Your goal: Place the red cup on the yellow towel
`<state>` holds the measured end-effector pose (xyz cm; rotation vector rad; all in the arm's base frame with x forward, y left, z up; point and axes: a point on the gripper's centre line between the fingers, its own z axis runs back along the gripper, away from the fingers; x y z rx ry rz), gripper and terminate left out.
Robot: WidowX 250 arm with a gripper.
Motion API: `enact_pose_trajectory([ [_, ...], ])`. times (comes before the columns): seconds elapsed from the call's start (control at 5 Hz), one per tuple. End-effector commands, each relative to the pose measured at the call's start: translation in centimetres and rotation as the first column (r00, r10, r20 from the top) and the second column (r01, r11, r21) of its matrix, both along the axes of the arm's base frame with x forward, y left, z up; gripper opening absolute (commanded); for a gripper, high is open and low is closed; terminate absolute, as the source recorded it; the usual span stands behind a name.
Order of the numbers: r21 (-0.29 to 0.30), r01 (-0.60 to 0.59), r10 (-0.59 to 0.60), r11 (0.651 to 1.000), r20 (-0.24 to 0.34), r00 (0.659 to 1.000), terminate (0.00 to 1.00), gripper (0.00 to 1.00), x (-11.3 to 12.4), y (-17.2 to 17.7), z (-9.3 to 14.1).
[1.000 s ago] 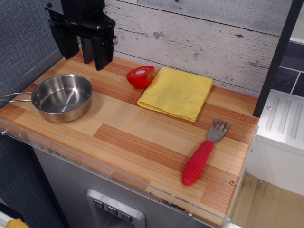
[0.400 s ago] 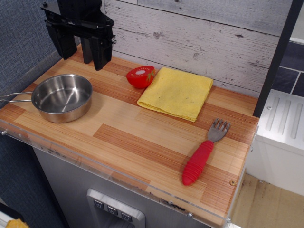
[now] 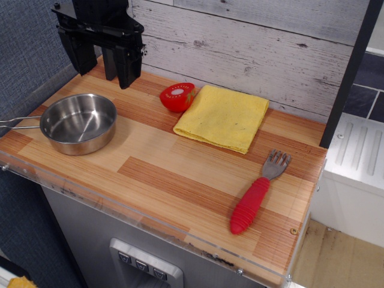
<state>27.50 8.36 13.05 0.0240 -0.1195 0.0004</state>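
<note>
The red cup [image 3: 177, 97] lies on its side on the wooden counter, its white-circled face up, touching the left edge of the yellow towel [image 3: 223, 116]. The towel lies flat at the back middle of the counter. My black gripper [image 3: 103, 68] hangs above the back left corner, to the left of the cup and apart from it. Its fingers [image 3: 128, 65] stand apart and hold nothing.
A steel pan [image 3: 78, 123] with a long handle sits at the left front. A red-handled metal fork [image 3: 256, 196] lies at the right front. A white plank wall [image 3: 252, 48] runs along the back. The counter [image 3: 162, 174] has a clear plastic front edge.
The gripper barely moved a second ago, then held still. The cup, towel, pan and fork have not moved.
</note>
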Motion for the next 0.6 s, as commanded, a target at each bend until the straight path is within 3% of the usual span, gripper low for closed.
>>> enact_pose_trajectory([
  [0.0,0.015,-0.004,0.003,1.0,0.04,0.999,0.0,1.0,-0.24,0.23,1.51],
  [0.2,0.015,-0.004,0.003,1.0,0.04,0.999,0.0,1.0,-0.24,0.23,1.51],
  [0.4,0.015,-0.004,0.003,1.0,0.04,0.999,1.0,1.0,-0.24,0.23,1.51],
])
